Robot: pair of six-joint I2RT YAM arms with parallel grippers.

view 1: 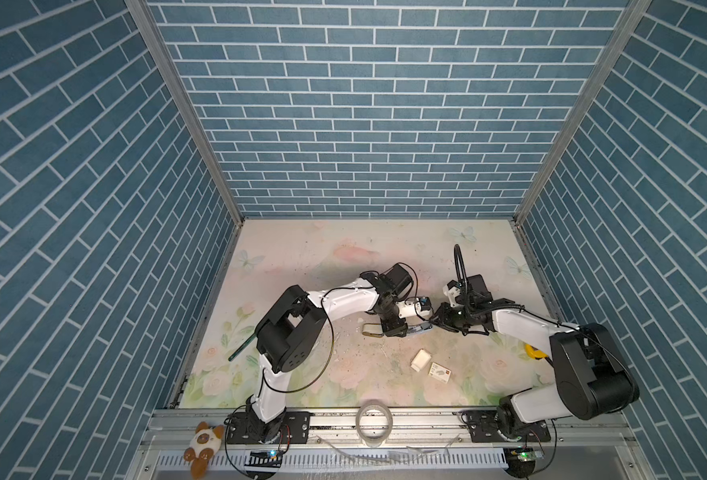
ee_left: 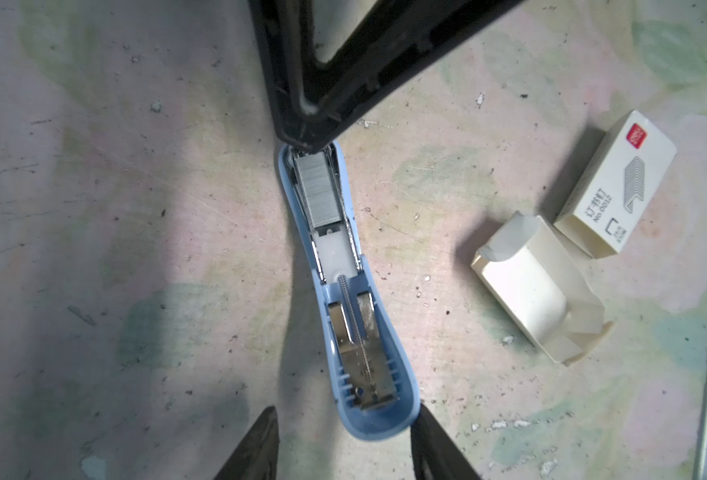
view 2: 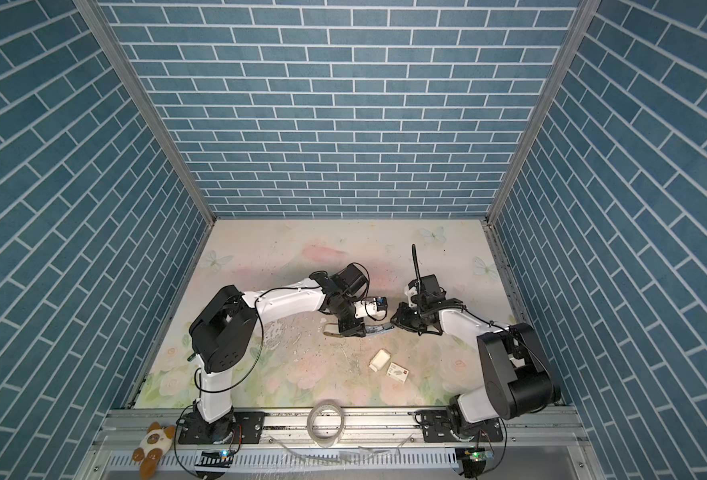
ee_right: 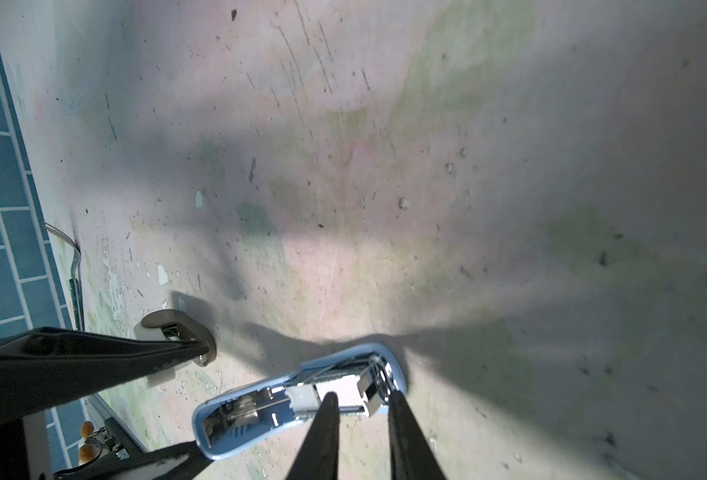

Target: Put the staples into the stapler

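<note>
Blue plastic stapler [ee_left: 356, 316] lies open lengthwise between spread left tool [ee_left: 345, 415], straddling its rounded end, and right tool [ee_right: 364, 395], tips narrowly parted over the grey staple strip [ee_left: 316, 191], grip unclear.

There is one blue stapler [ee_left: 345, 286], one printed box [ee_left: 617, 183], one white tray [ee_left: 538, 286], one tape roll [view 1: 374, 437], perhaps one pen [view 1: 239, 349].

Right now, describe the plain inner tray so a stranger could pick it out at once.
On the floral table, find the open blue stapler mid-table; two small white cardboard pieces lie nearer the front rail. The tray is the plain, unprinted one; the box beside it carries grey print and a red mark.
</note>
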